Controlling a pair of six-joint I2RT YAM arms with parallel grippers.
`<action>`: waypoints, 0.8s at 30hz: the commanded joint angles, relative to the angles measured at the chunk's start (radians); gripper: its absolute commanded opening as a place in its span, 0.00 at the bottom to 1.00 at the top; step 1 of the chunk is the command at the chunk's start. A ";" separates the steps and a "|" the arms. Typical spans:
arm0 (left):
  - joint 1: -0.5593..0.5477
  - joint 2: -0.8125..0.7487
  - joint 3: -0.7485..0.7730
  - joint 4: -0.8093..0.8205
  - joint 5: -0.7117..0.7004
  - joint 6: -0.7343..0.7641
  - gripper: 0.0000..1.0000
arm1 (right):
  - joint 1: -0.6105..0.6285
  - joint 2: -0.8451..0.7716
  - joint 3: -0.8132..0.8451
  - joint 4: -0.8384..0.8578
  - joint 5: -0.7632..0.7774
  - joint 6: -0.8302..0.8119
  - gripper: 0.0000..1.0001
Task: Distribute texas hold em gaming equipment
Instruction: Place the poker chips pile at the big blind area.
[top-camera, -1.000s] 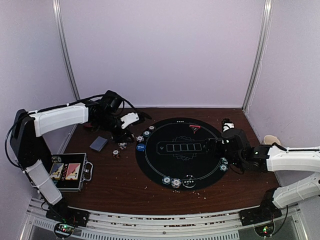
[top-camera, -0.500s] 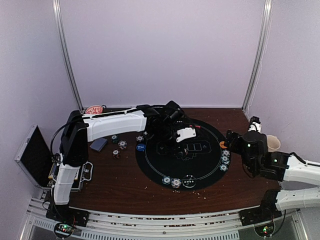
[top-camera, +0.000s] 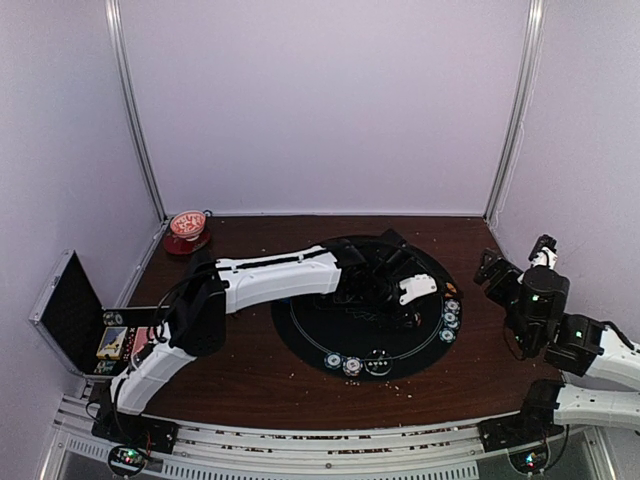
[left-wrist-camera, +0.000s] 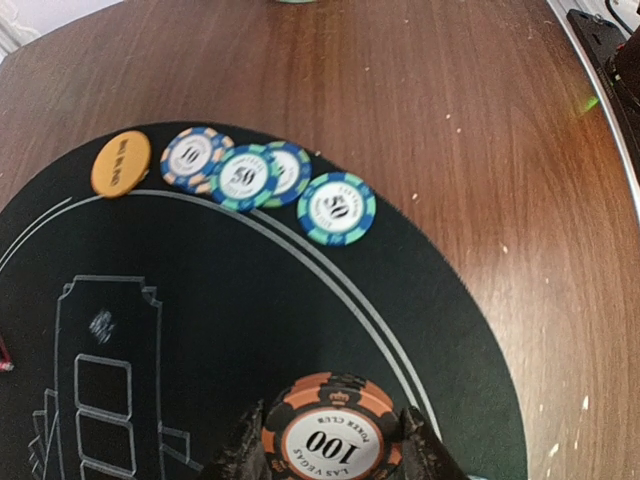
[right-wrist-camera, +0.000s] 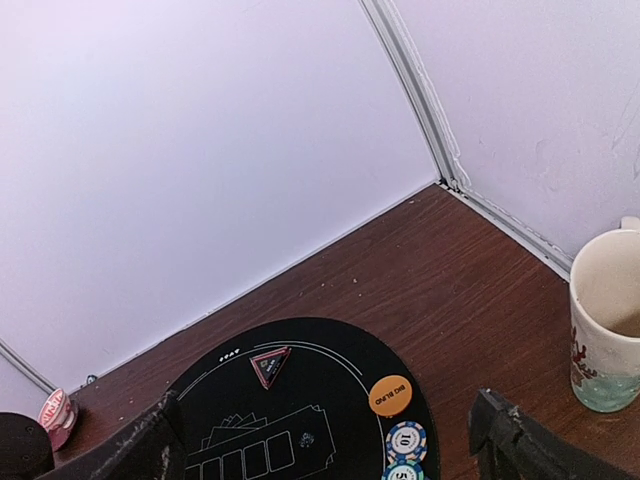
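The left claw (left-wrist-camera: 333, 460) is closed on an orange-and-black "100" chip (left-wrist-camera: 332, 418). It grips the chip by the rim from both sides and holds it flat over the right part of the round black poker mat (left-wrist-camera: 200, 330).

A row of pieces runs along the mat's edge beyond this claw. The orange marker button (left-wrist-camera: 121, 163) is furthest left, with a blue "10" chip (left-wrist-camera: 193, 157) right beside it. Next, a teal "50" chip (left-wrist-camera: 245, 177) lies over the edge of a blue-and-green chip (left-wrist-camera: 290, 168). A second teal chip (left-wrist-camera: 337, 208) sits nearest the claw, just apart from the others. Bare wooden worktop (left-wrist-camera: 480, 120) lies beyond and to the right of the row.

The right claw (right-wrist-camera: 325, 405) stands wide open with nothing between its fingers, off to the right of the mat. The red-triangle marker (right-wrist-camera: 270, 365) sits ahead of it on the far part of the mat. A pale mug (right-wrist-camera: 605, 330) stands well to the claw's right and a red bowl (right-wrist-camera: 55, 412) far to its left.

From above, three more chips (top-camera: 352, 364) rest on the mat's near edge, back towards the arm bases from the left claw. An open black case (top-camera: 120, 345) lies well to the left of that claw.
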 joint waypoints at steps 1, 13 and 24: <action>-0.034 0.063 0.084 0.068 0.010 -0.042 0.24 | -0.001 0.001 -0.009 -0.009 -0.015 0.005 1.00; -0.063 0.228 0.249 0.102 0.049 -0.105 0.24 | -0.001 -0.042 -0.012 -0.009 -0.028 0.004 1.00; -0.065 0.283 0.288 0.123 0.030 -0.120 0.24 | -0.001 -0.045 -0.016 0.010 -0.046 -0.010 1.00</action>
